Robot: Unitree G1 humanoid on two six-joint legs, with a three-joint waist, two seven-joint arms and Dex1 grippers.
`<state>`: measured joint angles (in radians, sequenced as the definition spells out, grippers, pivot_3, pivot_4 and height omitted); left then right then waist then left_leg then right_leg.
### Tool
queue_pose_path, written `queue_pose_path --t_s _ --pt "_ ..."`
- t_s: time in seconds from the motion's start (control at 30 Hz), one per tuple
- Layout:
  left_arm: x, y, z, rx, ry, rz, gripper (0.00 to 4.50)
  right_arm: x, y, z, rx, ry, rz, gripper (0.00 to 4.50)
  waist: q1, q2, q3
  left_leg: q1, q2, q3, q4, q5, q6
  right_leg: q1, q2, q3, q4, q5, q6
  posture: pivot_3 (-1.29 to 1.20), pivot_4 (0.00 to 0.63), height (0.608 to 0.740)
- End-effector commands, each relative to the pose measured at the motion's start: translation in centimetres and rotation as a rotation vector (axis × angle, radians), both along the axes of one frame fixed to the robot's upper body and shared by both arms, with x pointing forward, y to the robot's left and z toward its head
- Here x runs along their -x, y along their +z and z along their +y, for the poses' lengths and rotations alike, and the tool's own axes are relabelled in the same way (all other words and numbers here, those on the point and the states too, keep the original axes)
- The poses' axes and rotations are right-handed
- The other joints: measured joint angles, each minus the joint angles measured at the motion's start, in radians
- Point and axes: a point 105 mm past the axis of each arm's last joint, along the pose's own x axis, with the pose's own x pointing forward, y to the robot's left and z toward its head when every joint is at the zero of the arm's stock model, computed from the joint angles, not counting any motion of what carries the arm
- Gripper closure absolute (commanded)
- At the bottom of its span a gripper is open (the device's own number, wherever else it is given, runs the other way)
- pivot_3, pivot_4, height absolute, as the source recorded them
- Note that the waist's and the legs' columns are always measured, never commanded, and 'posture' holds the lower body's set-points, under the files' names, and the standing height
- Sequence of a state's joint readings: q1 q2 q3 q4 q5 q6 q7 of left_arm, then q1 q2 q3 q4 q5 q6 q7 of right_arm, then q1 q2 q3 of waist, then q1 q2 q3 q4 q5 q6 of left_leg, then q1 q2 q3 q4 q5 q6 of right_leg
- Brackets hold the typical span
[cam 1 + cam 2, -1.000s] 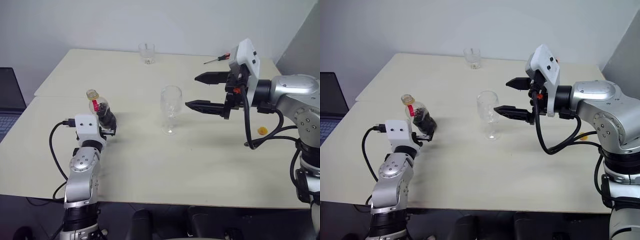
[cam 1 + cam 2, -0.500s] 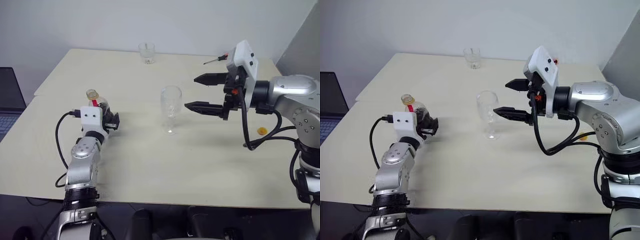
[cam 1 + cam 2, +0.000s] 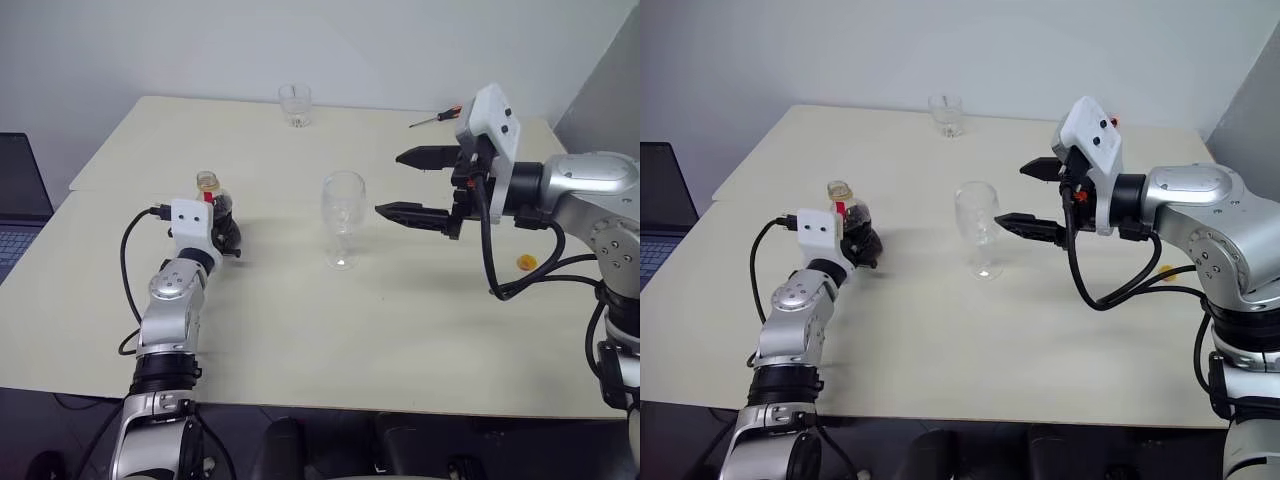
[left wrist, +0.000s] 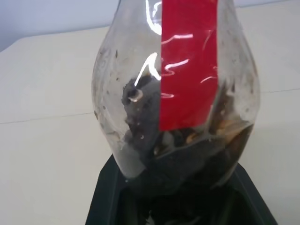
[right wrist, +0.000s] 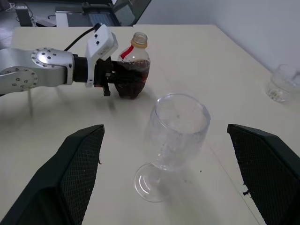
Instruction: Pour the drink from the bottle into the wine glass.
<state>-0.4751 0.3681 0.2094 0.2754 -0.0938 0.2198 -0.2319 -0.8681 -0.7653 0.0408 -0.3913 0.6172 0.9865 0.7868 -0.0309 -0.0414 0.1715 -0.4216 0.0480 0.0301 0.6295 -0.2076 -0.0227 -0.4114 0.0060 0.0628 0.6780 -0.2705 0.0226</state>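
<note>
While the left gripper (image 3: 862,243) clamps the small squat clear plastic bottle (image 3: 846,222) of dark drink upright on the cream table (image 3: 940,330), the clear stemmed wine glass (image 3: 979,228) stands well apart toward the gaping, empty right gripper (image 3: 1035,197).

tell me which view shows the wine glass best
The right wrist view: the wine glass sits close and whole, from rim to foot, between the right gripper's open fingers. Both eye views show it smaller, standing upright mid-table.
</note>
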Motion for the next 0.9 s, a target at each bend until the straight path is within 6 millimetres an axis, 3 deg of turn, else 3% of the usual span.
queue_pose_path --t_s 0.03,0.17,0.23,0.33,0.47,0.73,0.9 --pt "-0.6 3.4 -0.4 -0.038 -0.033 -0.106 3.55 0.0 1.5 -1.3 -0.012 -0.052 -0.080 0.00 0.000 0.000 0.000 0.000 0.000 0.000 0.000 0.000 0.000 0.000 0.000 0.000 0.000 0.000 0.000 0.00 0.150 0.740" --pt "-1.4 5.3 -1.0 -0.059 -0.078 -0.141 3.58 -0.2 2.0 -3.4 -0.069 -0.096 -0.100 0.00 0.002 0.000 0.000 -0.004 0.000 0.000 0.001 0.000 0.000 -0.002 0.000 -0.001 0.000 0.000 0.000 0.00 0.150 0.740" --pt "-1.8 6.8 -1.6 -0.071 -0.124 -0.169 3.59 0.4 2.4 -4.7 -0.192 -0.085 -0.089 0.00 0.003 -0.001 0.000 -0.005 -0.001 0.000 0.001 0.000 0.000 -0.003 0.000 -0.002 0.000 0.000 0.000 0.00 0.150 0.740" --pt "-2.2 8.8 -2.6 -0.160 -0.215 -0.204 3.60 1.4 1.3 -6.0 -0.240 -0.095 -0.081 0.00 0.006 -0.001 0.000 -0.008 -0.001 -0.001 0.001 0.000 0.000 -0.004 0.000 -0.004 -0.001 0.000 0.000 0.00 0.150 0.740" --pt "-2.7 11.5 -4.2 -0.327 -0.350 -0.260 3.60 2.5 0.6 -5.8 -0.326 -0.116 -0.155 0.00 0.004 -0.001 0.000 -0.010 -0.002 0.000 0.001 0.000 0.000 -0.007 0.001 -0.005 0.000 0.000 0.000 0.00 0.150 0.740" --pt "-4.0 13.8 -6.1 -0.478 -0.451 -0.316 3.60 3.5 -3.1 -5.0 -0.342 -0.207 -0.117 0.00 -0.001 -0.001 0.001 -0.011 -0.003 0.000 0.001 0.000 0.000 -0.009 0.005 -0.004 0.002 0.000 0.000 0.00 0.150 0.740" --pt "-4.6 14.7 -7.5 -0.611 -0.487 -0.359 3.60 3.4 -3.8 -4.7 -0.367 -0.254 -0.122 0.00 0.001 -0.001 0.001 -0.011 -0.003 0.000 0.002 0.000 0.000 -0.009 0.005 -0.004 0.002 0.000 0.001 0.00 0.150 0.740"
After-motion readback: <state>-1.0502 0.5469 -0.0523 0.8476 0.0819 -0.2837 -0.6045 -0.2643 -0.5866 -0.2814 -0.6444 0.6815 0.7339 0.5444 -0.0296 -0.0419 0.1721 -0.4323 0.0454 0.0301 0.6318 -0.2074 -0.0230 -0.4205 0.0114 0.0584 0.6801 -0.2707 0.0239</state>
